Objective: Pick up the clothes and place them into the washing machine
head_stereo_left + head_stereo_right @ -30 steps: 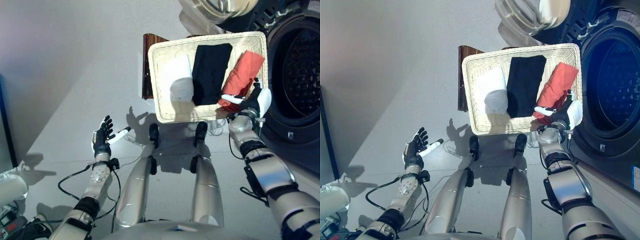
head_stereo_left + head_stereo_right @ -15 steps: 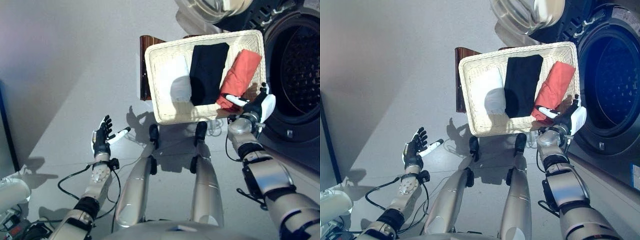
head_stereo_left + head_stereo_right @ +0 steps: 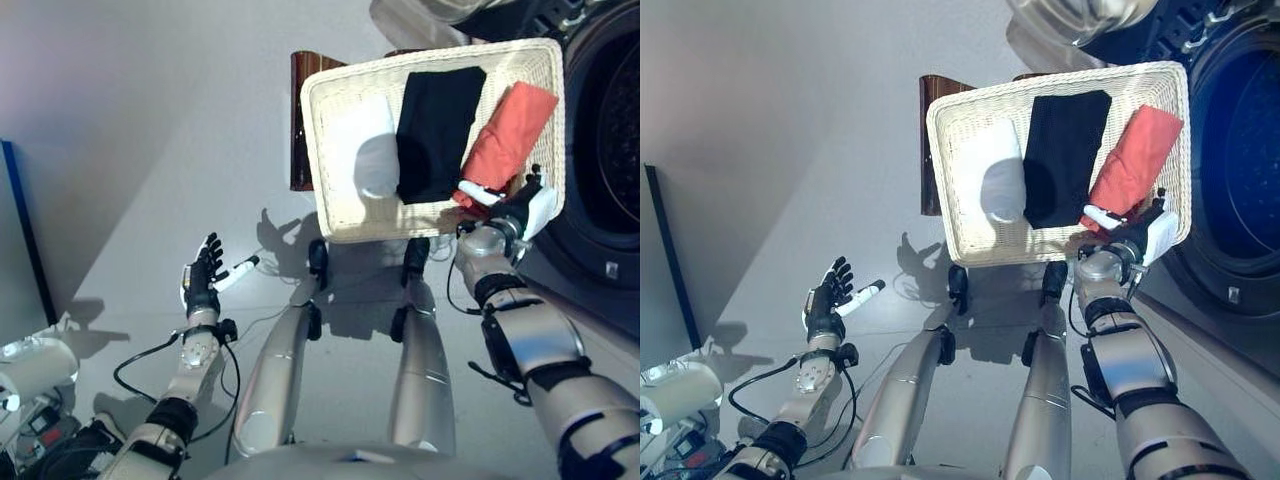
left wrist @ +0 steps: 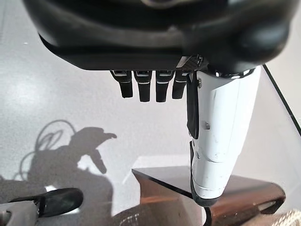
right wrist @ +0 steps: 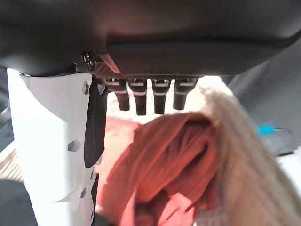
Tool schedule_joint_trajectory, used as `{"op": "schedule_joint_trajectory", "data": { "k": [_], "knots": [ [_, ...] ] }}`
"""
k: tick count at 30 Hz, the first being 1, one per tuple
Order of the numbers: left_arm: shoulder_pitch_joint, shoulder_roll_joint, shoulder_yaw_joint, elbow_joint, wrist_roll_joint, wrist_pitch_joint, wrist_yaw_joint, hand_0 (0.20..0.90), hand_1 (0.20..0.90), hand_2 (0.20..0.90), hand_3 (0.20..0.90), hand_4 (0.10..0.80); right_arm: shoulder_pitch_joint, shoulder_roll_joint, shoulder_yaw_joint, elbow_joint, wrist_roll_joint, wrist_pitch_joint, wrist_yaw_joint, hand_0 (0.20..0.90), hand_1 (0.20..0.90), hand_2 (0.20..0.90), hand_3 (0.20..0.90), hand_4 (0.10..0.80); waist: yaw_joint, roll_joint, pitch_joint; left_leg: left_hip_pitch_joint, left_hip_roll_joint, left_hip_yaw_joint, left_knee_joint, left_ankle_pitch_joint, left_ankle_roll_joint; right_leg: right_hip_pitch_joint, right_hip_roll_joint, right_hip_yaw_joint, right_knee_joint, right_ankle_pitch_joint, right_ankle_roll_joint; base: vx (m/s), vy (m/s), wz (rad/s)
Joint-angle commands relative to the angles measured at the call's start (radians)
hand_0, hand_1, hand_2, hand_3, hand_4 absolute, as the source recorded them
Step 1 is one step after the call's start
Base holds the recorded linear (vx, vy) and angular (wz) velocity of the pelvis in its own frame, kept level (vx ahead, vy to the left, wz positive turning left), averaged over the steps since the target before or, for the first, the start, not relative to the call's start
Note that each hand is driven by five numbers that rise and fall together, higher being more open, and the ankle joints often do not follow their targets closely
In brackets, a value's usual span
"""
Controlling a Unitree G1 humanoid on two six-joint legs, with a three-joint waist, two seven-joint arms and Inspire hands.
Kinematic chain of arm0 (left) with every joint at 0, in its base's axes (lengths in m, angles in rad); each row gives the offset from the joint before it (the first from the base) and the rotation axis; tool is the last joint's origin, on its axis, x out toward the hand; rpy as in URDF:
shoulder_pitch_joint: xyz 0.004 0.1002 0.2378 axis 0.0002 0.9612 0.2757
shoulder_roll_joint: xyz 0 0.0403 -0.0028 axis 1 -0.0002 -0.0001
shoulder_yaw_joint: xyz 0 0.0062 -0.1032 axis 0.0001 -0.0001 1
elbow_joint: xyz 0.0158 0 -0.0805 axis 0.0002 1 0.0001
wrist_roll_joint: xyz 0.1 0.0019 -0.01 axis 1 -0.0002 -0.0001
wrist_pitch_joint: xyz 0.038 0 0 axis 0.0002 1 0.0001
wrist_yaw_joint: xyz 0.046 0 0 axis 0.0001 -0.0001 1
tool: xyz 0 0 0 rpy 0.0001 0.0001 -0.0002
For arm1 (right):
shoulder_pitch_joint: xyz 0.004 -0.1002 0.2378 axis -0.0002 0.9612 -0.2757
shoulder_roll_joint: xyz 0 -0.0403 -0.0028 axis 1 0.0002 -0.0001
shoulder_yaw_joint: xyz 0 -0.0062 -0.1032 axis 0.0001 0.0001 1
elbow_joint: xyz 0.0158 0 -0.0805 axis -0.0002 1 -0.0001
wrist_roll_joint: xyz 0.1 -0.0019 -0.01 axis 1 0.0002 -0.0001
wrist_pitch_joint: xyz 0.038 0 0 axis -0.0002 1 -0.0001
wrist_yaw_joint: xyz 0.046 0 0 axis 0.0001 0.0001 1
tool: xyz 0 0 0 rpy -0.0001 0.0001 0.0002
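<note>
A shallow wicker basket rests on a dark brown box beside the washing machine. In it lie a white cloth, a black cloth and a red cloth. My right hand is at the basket's near right corner, over the near end of the red cloth. Its fingers are straight and open, with the white-covered thumb over the cloth. My left hand is open, held over the floor at the lower left, apart from the basket.
The washing machine's round drum opening is dark and open at the right, with its door swung out above the basket. A white object and a dark upright panel stand at the far left.
The camera has shifted, so the whole picture moved right and up. My right hand stays at the basket's near right corner by the red cloth. The left hand has not moved.
</note>
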Motion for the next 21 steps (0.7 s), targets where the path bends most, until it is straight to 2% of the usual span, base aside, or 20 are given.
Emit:
{"op": "schedule_joint_trajectory", "data": {
  "k": [1,6,13,14,15,16,21],
  "knots": [
    [0.032,0.060,0.038,-0.093,-0.017,-0.066,0.026,0.900,0.900,0.900,0.900,0.800,-0.079,-0.107,0.063,-0.025,-0.003,-0.021,-0.032,0.900,0.900,0.900,0.900,0.800,0.007,0.054,0.011,-0.089,-0.010,-0.040,0.104,-0.102,-0.050,-0.003,0.025,-0.012,0.081,-0.113,-0.023,0.013,0.022,0.11],
    [0.029,0.064,0.028,-0.135,-0.035,-0.067,0.023,0.900,0.900,0.900,0.900,0.800,-0.199,-0.162,0.121,0.053,-0.024,0.028,-0.020,0.900,0.900,0.900,0.900,0.800,0.028,0.068,0.042,-0.148,-0.019,-0.052,0.125,-0.098,-0.051,-0.062,0.008,-0.019,0.144,-0.137,-0.025,-0.016,0.028,0.19],
    [0.019,0.069,0.011,-0.140,-0.018,-0.060,0.039,0.900,0.900,0.900,0.900,0.800,-0.255,-0.193,0.147,0.098,-0.043,0.057,-0.008,0.900,0.900,0.900,0.900,0.800,0.054,0.084,0.062,-0.186,-0.041,-0.066,0.123,-0.086,-0.049,-0.113,0.004,-0.019,0.187,-0.154,-0.029,-0.007,0.010,0.07],
    [0.019,0.069,0.010,-0.143,-0.016,-0.060,0.041,0.900,0.900,0.900,0.900,0.800,-0.259,-0.196,0.144,0.101,-0.045,0.060,-0.008,0.546,0.546,0.546,0.546,0.547,0.057,0.086,0.062,-0.190,-0.045,-0.067,0.126,-0.085,-0.048,-0.117,0.004,-0.019,0.189,-0.154,-0.030,-0.004,0.027,0.13],
    [0.019,0.070,0.013,-0.149,-0.016,-0.061,0.044,0.900,0.900,0.900,0.900,0.800,-0.263,-0.198,0.146,0.107,-0.048,0.062,-0.009,0.417,0.417,0.417,0.417,0.455,0.059,0.087,0.060,-0.193,-0.046,-0.068,0.124,-0.084,-0.048,-0.119,0.003,-0.019,0.188,-0.153,-0.031,0.000,0.027,0.09],
    [0.019,0.072,0.012,-0.154,-0.012,-0.062,0.046,0.900,0.900,0.900,0.900,0.800,-0.267,-0.199,0.145,0.108,-0.049,0.062,-0.012,0.200,0.200,0.200,0.200,0.300,0.061,0.089,0.060,-0.194,-0.045,-0.067,0.120,-0.083,-0.048,-0.121,0.003,-0.019,0.187,-0.155,-0.031,0.002,0.025,0.04],
    [0.013,0.070,0.006,-0.150,-0.005,-0.062,0.054,0.900,0.900,0.900,0.900,0.800,-0.274,-0.195,0.144,0.111,-0.054,0.068,-0.016,0.200,0.200,0.200,0.200,0.300,0.063,0.091,0.063,-0.190,-0.047,-0.067,0.107,-0.078,-0.047,-0.123,0.005,-0.015,0.183,-0.152,-0.032,0.000,0.000,0.00]
  ]
}}
